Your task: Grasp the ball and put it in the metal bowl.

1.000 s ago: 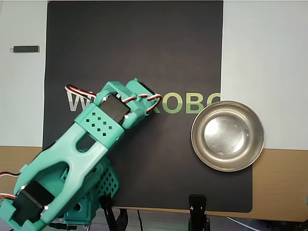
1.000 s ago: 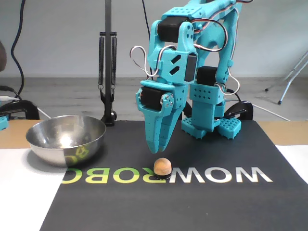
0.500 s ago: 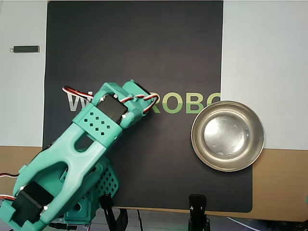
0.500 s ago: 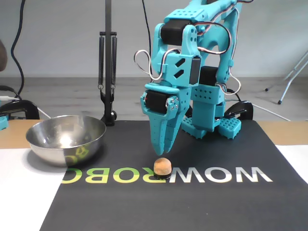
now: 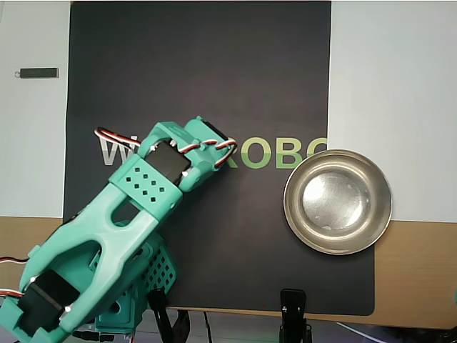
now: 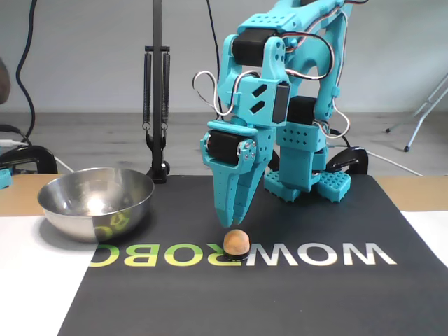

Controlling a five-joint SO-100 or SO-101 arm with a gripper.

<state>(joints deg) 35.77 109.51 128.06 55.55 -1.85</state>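
The small peach-orange ball rests on the black mat, on the printed lettering. In the fixed view my teal gripper points straight down, its tips just above the ball and a touch to its left. The fingers are pressed together with nothing between them. The metal bowl stands empty at the left of the fixed view, well apart from the ball. In the overhead view the bowl lies at the right, and my arm hides both the ball and the fingertips.
The black mat lies over white sheets and a wooden tabletop. A small dark bar sits at the far left of the overhead view. A black stand rises behind the bowl, and the arm's base stands behind the ball.
In the fixed view the gripper has hardly moved, still just above the ball and a touch to its left. Ball and bowl have not moved.
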